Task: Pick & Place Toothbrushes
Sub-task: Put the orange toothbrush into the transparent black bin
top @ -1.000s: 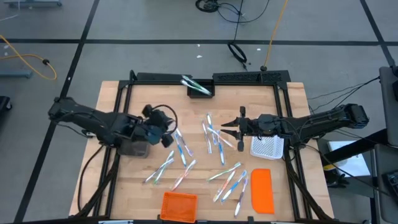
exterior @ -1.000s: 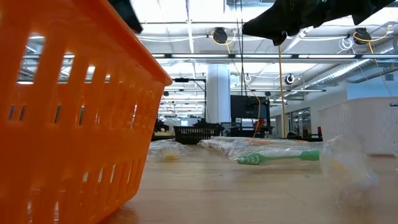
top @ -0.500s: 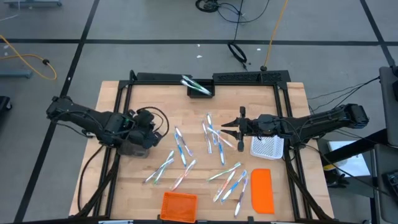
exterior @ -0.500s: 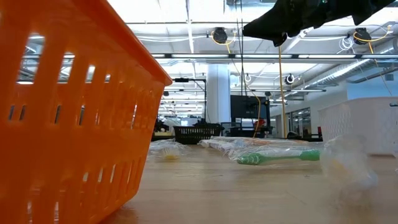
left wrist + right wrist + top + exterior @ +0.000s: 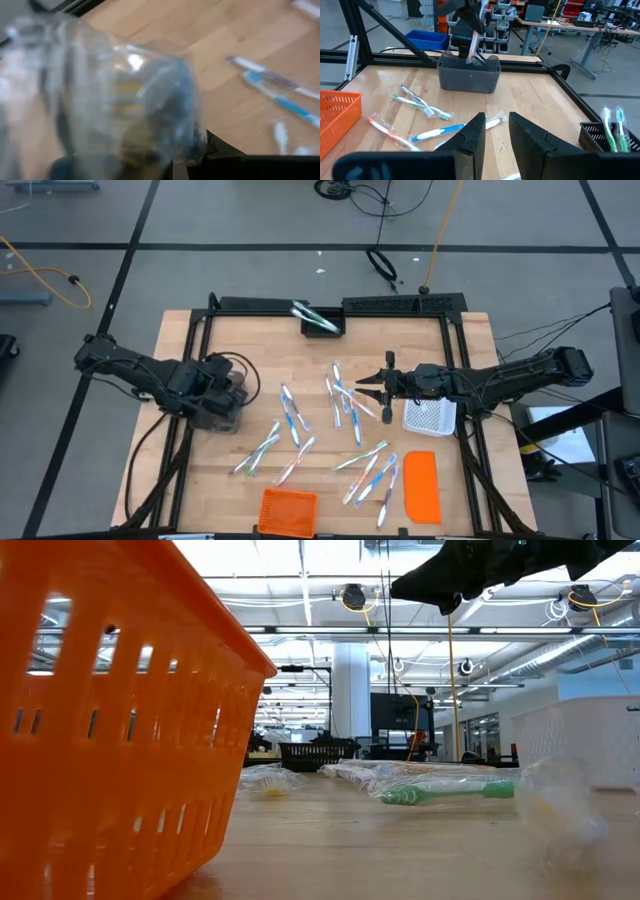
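The wooden table carries everything. On its left side stands a grey bin, the landmark here. The left gripper hangs right over that bin, jaws clenched on a wrapped toothbrush that points down into it. The right gripper hovers well to the bin's right, above the scattered toothbrushes, fingers slightly parted with nothing between them. A white mesh basket sits farther right, an orange lid and orange basket nearer the front edge.
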Motion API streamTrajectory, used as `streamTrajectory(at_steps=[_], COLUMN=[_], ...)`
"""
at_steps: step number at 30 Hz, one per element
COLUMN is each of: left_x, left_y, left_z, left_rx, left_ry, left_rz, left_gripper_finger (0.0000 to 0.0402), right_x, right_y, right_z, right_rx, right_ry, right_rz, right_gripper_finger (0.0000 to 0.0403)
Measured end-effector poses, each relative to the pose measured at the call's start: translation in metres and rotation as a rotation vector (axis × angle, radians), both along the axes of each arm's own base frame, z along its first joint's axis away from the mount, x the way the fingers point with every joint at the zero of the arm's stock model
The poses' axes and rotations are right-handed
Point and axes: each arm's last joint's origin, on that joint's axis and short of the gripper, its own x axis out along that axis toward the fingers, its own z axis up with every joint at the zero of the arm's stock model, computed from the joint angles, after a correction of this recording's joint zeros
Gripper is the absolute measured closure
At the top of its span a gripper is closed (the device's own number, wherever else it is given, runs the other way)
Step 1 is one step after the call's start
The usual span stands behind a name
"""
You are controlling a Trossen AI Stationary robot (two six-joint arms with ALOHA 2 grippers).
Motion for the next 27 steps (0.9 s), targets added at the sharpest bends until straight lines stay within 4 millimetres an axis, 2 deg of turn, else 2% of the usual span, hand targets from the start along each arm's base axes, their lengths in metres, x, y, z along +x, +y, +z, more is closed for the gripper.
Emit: streamTrajectory(at_steps=[13,21,27], left_x=[-0.004,-0.015,-0.016], left_y=[-0.011,-0.012,-0.014], left_z=[-0.001,-0.039,-0.051], left_rx=[-0.048,-0.105,-0.179], left_ry=[-0.027,0.103,0.116], left_rz=[0.016,0.139,0.186], left_gripper_finger=[0.0391,0.0392,0.0379], right_x=[0.000,0.000,0.000], right_y=[0.000,0.000,0.000], right_z=[0.000,-0.001,-0.001], right_rx=[0.000,0.000,0.000], right_ry=[0.000,0.005,0.005], right_rz=[0.000,0.000,0.000], right_gripper_finger=[0.0321,0.0321,0.0321])
